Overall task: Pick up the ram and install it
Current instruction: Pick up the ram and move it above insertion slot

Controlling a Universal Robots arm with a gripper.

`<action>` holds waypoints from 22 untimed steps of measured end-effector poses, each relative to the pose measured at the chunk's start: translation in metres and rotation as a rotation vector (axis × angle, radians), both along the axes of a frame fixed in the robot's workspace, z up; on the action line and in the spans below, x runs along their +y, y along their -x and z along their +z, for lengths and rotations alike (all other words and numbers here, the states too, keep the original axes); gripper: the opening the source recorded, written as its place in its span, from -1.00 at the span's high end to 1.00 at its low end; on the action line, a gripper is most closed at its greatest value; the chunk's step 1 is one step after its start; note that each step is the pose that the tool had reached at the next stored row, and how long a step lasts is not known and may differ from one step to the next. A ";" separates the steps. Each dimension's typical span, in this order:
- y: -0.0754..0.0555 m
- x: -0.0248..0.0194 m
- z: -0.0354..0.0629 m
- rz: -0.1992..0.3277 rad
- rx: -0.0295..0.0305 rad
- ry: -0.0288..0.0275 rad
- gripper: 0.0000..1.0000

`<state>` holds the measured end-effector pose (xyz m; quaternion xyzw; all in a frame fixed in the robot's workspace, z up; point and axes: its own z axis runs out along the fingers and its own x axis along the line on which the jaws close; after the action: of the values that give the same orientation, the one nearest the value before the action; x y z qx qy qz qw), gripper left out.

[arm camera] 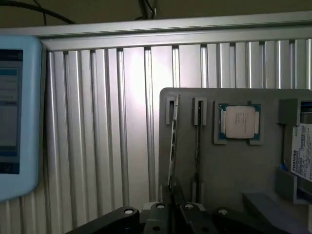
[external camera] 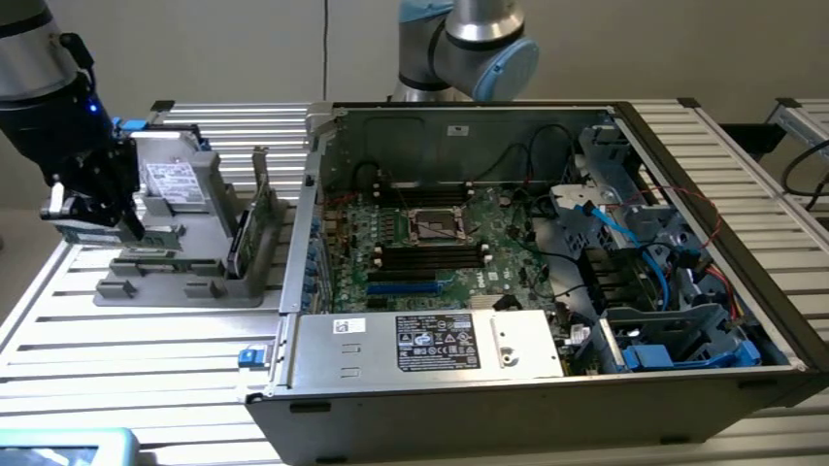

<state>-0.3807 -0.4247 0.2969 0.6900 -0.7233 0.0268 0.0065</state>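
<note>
My gripper [external camera: 97,225] hangs over the grey parts holder [external camera: 182,286] at the exterior view's left, outside the computer case. Its fingers are shut on the ram [external camera: 153,236], a thin green stick lying level just above the holder. In the wrist view the ram [arm camera: 172,146] shows edge-on, running from a holder slot into my gripper [arm camera: 174,196]. The motherboard [external camera: 492,228] lies in the open case, with long black slots [external camera: 428,257] beside the processor socket [external camera: 438,225].
A taller green card [external camera: 263,228] stands upright in the holder. A silver processor chip [arm camera: 240,122] and a labelled drive [arm camera: 302,153] sit in it too. A blue-framed tablet [arm camera: 17,112] lies nearby. The case's metal walls [external camera: 311,194] and cables [external camera: 609,233] surround the motherboard.
</note>
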 end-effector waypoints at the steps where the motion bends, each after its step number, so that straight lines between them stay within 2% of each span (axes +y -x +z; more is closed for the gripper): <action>1: 0.000 0.0000 0.0033 0.002 -0.0001 0.0000 0.72; 8: -0.002 -0.0005 0.0258 0.019 0.0000 0.0001 0.72; 13: -0.005 -0.0014 0.0395 0.025 -0.0002 -0.0032 0.72; 14: -0.006 -0.0017 0.0423 0.025 -0.0002 -0.0057 0.72; 18: -0.014 -0.0038 0.0542 0.027 -0.0003 -0.0225 0.72; 22: -0.023 -0.0055 0.0685 0.028 -0.0005 -0.0347 0.72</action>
<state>-0.3576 -0.4303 0.3654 0.7001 -0.7139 0.0145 -0.0060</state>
